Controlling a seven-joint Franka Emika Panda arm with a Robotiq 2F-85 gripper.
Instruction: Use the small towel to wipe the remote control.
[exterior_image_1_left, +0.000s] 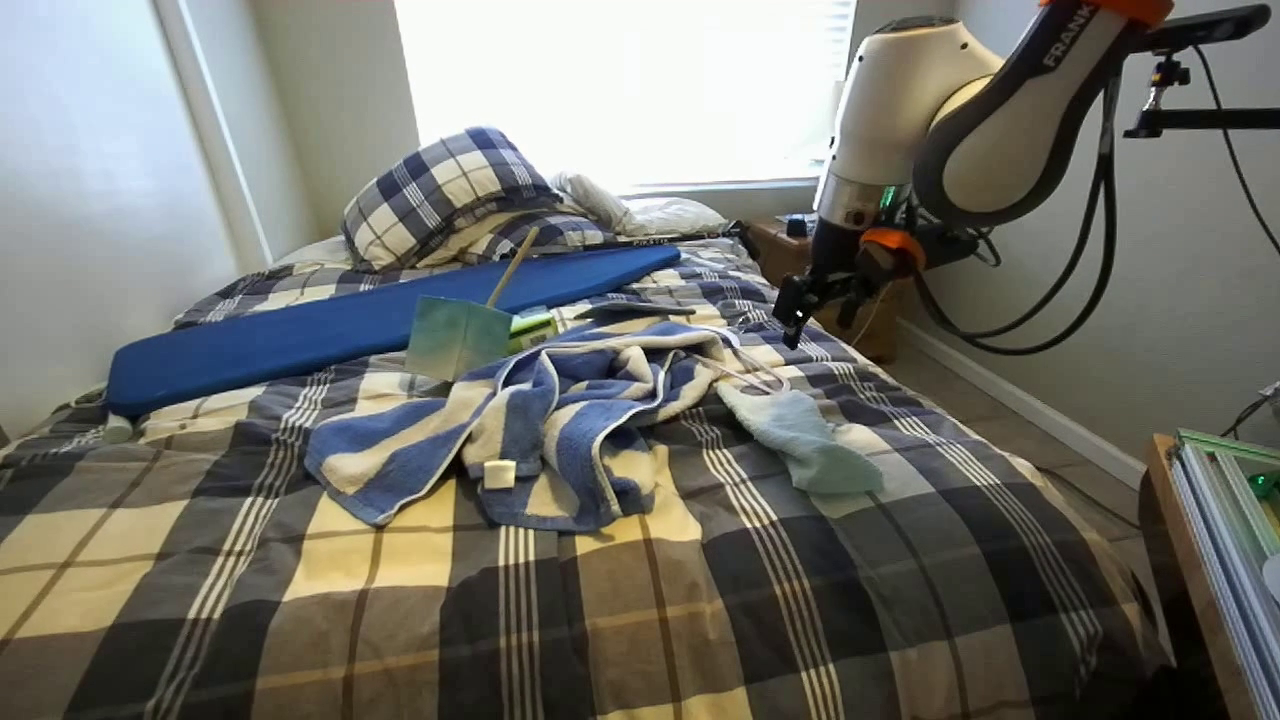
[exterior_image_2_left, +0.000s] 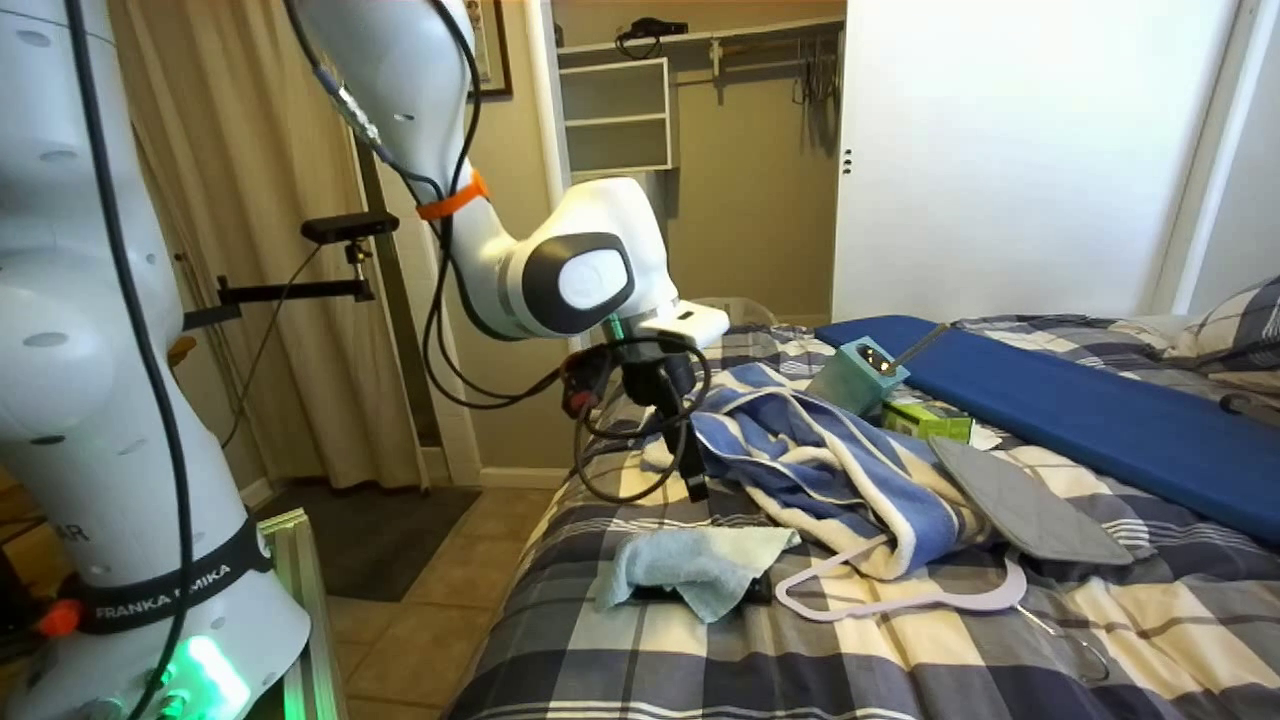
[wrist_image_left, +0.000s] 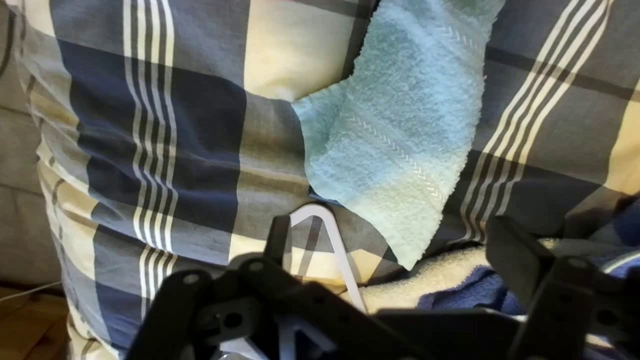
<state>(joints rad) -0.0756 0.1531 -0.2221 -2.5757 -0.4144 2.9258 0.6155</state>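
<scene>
Below the gripper (wrist_image_left: 391, 232), jaws spread wide and empty, lie, from left in the wrist view, a hanger (wrist_image_left: 337, 245) and, just ahead, the small towel (wrist_image_left: 405, 130), its long axis running away from the gap, draped over what is probably the remote control (exterior_image_2_left: 760, 590).

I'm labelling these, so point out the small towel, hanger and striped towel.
Small towel (wrist_image_left: 405, 135), in the wrist view: middle of its cloth.
Hanger (exterior_image_2_left: 900, 605), in an exterior view: its long bar.
Striped towel (exterior_image_1_left: 572, 425), in an exterior view: its crumpled middle.

Pale hanger (exterior_image_2_left: 905, 604), blue board (exterior_image_2_left: 1060, 410)
</scene>
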